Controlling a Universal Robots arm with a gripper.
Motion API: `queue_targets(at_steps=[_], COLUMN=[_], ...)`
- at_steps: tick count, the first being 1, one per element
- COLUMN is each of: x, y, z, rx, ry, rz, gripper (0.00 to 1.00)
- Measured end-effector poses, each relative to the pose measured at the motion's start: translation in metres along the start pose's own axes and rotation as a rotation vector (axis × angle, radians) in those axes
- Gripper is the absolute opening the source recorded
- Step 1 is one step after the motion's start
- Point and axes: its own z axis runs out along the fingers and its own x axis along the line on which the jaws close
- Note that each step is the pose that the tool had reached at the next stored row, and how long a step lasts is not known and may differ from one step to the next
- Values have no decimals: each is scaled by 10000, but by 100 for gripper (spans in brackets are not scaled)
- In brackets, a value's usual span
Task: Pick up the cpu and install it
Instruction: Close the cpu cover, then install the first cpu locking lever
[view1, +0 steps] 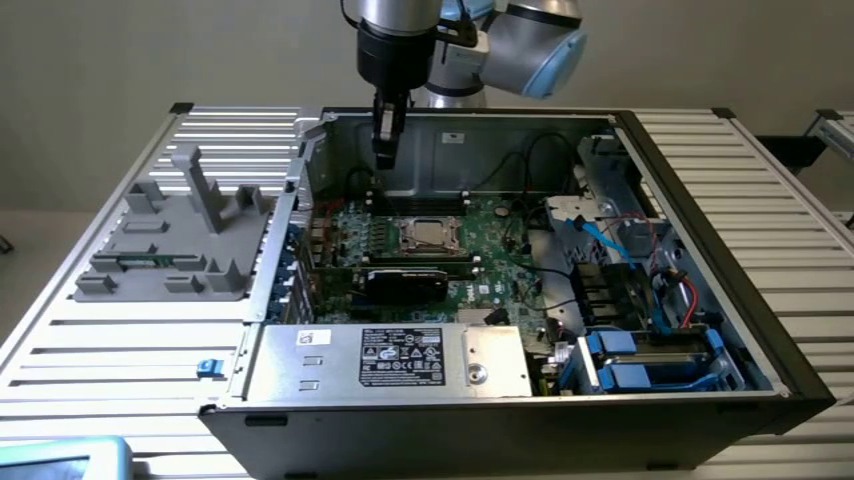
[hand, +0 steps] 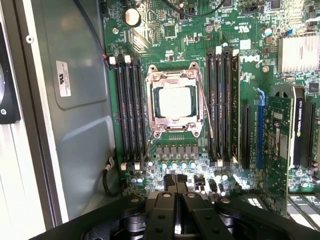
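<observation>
The cpu (hand: 175, 100) is a shiny silver square lying flat inside the motherboard socket (hand: 154, 80), within its metal frame. In the exterior view the cpu (view1: 427, 235) sits in the middle of the board inside the open computer case (view1: 694, 200). My gripper (view1: 384, 152) hangs above the board's far side, well clear of the cpu, its fingers pointing down. In the wrist view the gripper (hand: 175, 179) has both black fingers pressed together with nothing between them.
Memory slots (hand: 127, 110) flank the socket on both sides. A black graphics card (view1: 407, 280) lies in front of it. A silver power supply (view1: 394, 360) fills the case's near side, with cables and blue drive bays (view1: 641, 360) on the exterior view's right. A grey fixture (view1: 174, 240) stands outside the case.
</observation>
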Motion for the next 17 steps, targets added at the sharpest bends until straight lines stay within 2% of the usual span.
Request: queue_targets(at_steps=[12,17], x=[0,-6], y=[-2,-65], z=[0,20], rx=[-3,-64], ry=[1,18], rz=[16,111], gripper=[11,11])
